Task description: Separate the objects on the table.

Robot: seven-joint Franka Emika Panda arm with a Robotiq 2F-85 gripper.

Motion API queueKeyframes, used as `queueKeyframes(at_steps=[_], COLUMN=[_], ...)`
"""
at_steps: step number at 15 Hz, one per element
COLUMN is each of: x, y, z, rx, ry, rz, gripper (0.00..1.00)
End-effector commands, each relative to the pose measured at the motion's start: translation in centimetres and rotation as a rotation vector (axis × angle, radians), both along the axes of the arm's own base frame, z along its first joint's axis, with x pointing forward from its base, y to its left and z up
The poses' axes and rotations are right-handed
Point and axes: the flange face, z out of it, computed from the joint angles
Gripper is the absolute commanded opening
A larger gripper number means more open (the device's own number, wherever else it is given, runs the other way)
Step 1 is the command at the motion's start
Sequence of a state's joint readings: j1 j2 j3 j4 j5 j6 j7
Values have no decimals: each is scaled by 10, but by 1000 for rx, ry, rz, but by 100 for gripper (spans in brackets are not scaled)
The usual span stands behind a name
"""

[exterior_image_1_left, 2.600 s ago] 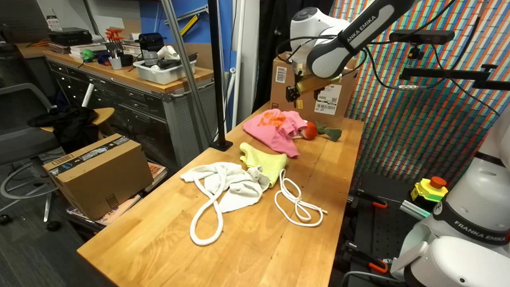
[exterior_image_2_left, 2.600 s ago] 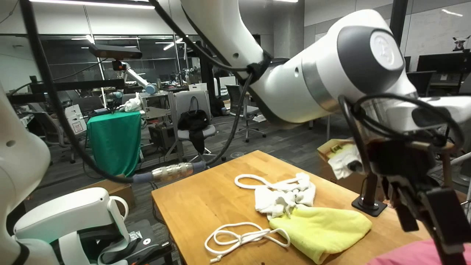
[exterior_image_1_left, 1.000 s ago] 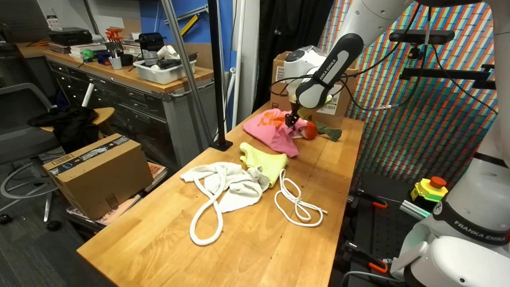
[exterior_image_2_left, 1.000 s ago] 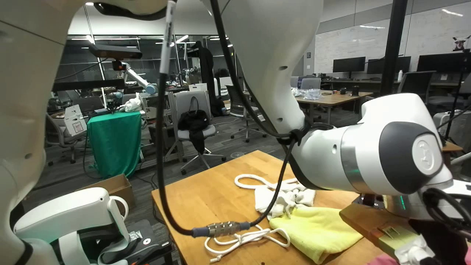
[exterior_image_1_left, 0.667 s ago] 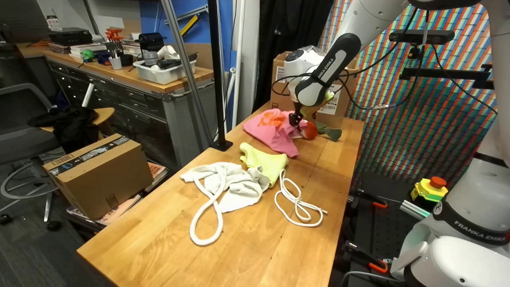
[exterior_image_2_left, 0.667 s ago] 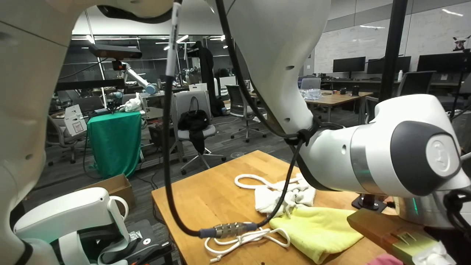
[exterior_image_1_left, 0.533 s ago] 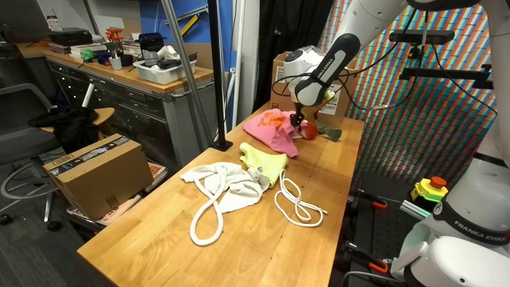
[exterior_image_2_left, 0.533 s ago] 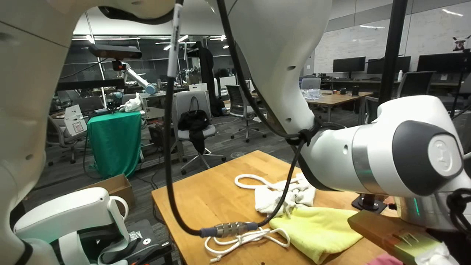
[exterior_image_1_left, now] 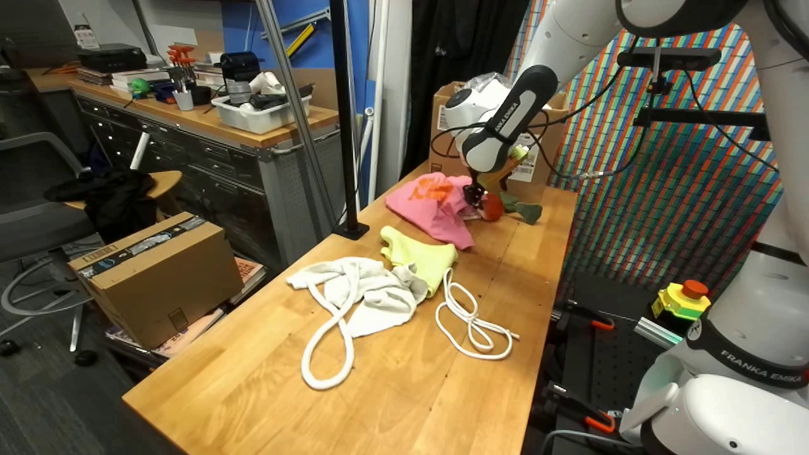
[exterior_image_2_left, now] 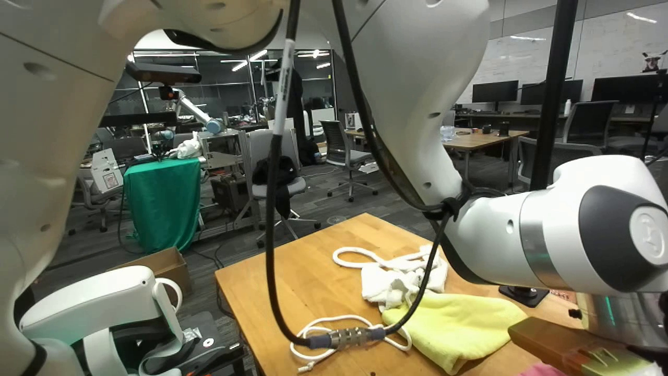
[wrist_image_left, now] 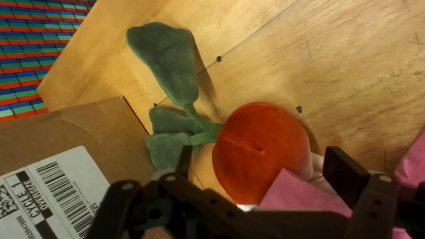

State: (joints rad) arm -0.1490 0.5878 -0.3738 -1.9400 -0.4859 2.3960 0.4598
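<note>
Plush [wrist_image_left: 262, 152]: at the far end of the table [exterior_image_1_left: 417, 392], about 1 o'clock in an exterior view; green leaves stick out from its orange-red ball toward 9 to 11 in the wrist view.
Gripper [wrist_image_left: 259, 156]: fingers wide apart, the ball between them in the wrist view; I cannot tell whether either touches it.
Small beige cloth [wrist_image_left: 317, 164]: by the ball toward 4 o'clock, partly hidden by a finger.
Pink cloth [exterior_image_1_left: 436, 212]: at the plush's 9 o'clock in an exterior view; in the wrist view a corner overlaps the ball at 5.
Yellow cloth [exterior_image_1_left: 420, 256]: just beside the pink cloth, at its 6 o'clock.
White rag [exterior_image_1_left: 382, 303]: touching the yellow cloth at its 8 o'clock.
Thick rope [exterior_image_1_left: 340, 316]: across the white rag, loop lying out toward 7.
Thin rope [exterior_image_1_left: 473, 319]: tied in loops, at the yellow cloth's 5 o'clock.
Cardboard box [exterior_image_1_left: 449, 165]: 12 o'clock, behind the plush.
Arm [exterior_image_1_left: 515, 114]: slants down from 1 o'clock.
</note>
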Motion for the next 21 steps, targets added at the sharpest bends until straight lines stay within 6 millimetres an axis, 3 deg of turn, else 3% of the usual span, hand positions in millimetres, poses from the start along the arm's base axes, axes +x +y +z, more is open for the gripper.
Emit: queueKeyframes(at_steps=[1, 13, 15, 21], x=[12, -2, -6, -8], y=[-19, -40, -42, -40], z=[-10, -39, -41, -37], rx=[-41, -48, -45, -38], ry=[45, 116, 125, 143], rz=[-9, -34, -37, -33], gripper=[100, 100, 73, 27])
